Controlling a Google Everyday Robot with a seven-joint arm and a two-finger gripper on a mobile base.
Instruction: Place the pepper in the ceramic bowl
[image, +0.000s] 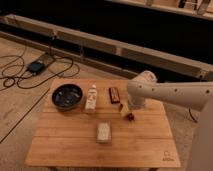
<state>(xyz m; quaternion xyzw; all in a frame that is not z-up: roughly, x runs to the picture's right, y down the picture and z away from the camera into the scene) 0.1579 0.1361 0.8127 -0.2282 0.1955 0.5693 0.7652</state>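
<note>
I see the tool (124, 109) right at the pepper (131, 116), can't tell its grip state; ceramic bowl (67, 97) lies well apart, view-left across the tabletop (100, 152).

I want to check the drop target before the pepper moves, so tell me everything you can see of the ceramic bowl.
The ceramic bowl is round, shallow and glossy dark blue-black with a paler rim, and it looks glazed. It sits upright on the wooden table, toward the far left corner in the picture, and looks empty. A white bottle is close on its right; I cannot tell whether they touch. The gripper hangs low by the pepper, well apart from the bowl.
</note>
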